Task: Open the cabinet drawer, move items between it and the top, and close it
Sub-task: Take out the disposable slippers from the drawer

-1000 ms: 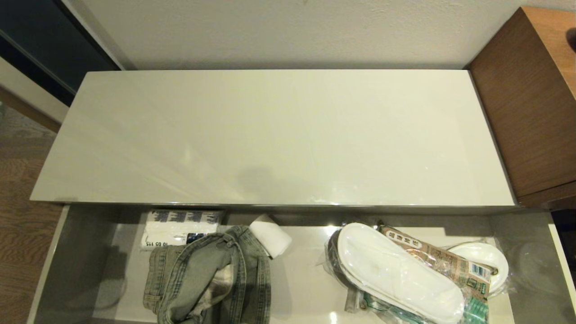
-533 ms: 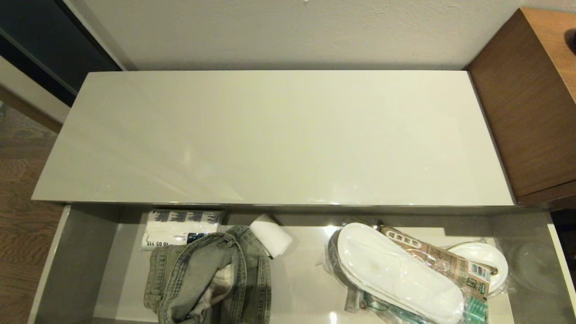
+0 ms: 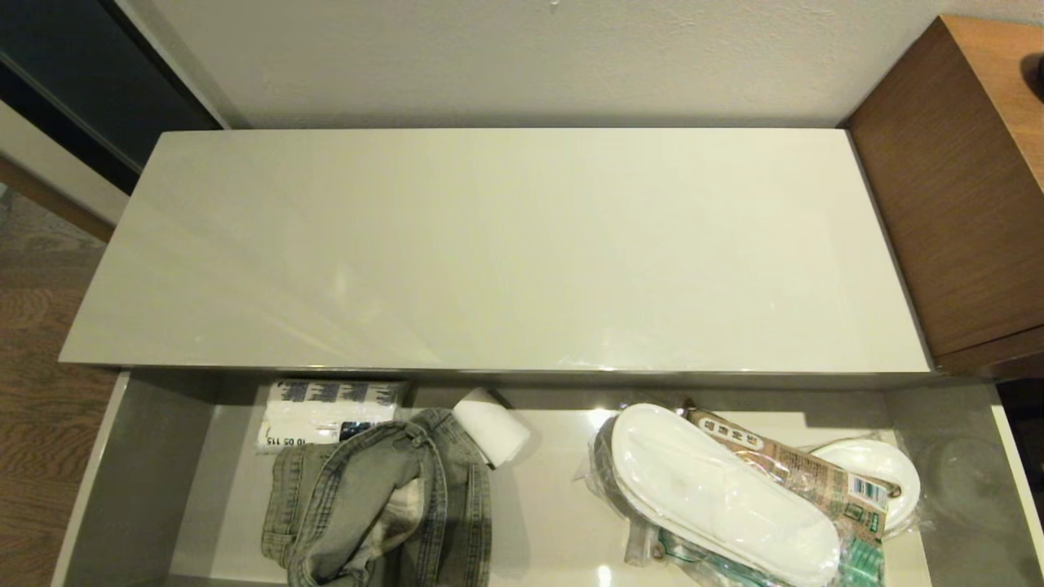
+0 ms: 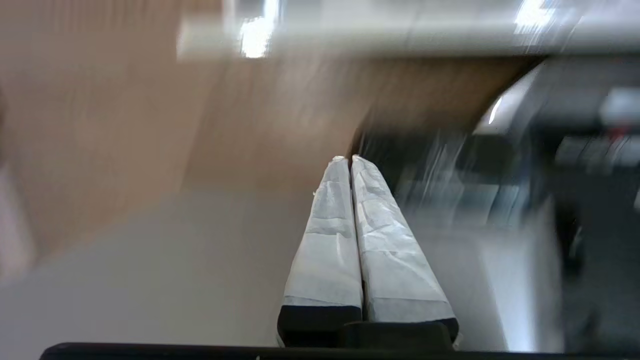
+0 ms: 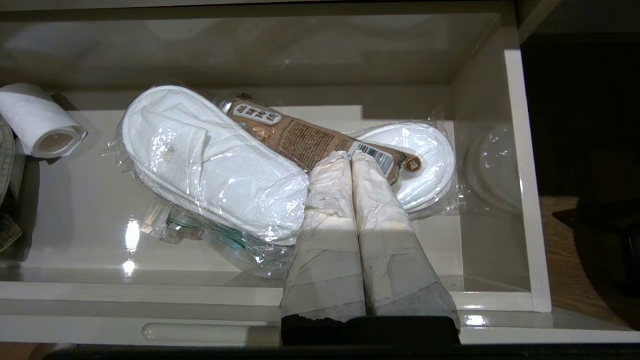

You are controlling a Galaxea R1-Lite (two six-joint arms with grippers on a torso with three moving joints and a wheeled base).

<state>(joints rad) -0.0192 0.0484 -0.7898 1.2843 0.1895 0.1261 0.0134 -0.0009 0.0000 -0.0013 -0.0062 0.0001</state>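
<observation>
The cabinet drawer [image 3: 90,481] stands pulled open below the glossy beige top [image 3: 506,244], which is bare. In the drawer's left half lies a crumpled grey-green denim garment [image 3: 383,505]. In the right half lie white slippers [image 3: 718,497] in clear wrap, also clear in the right wrist view [image 5: 210,160]. Neither arm shows in the head view. My right gripper [image 5: 348,154] is shut and empty, held over the drawer's front edge [image 5: 250,292] and pointing at the slippers. My left gripper [image 4: 348,159] is shut and empty, with blurred wood floor beyond it.
A brown printed packet [image 3: 799,473] lies across the slippers. A white paper roll [image 3: 492,425] and a tissue pack [image 3: 322,412] sit at the drawer's back beside the denim. A brown wood-grain desk [image 3: 962,179] adjoins the top on the right. Wood floor [image 3: 33,408] lies to the left.
A dim shadow near the top's front edge has vanished. The things in the drawer lie as before.
</observation>
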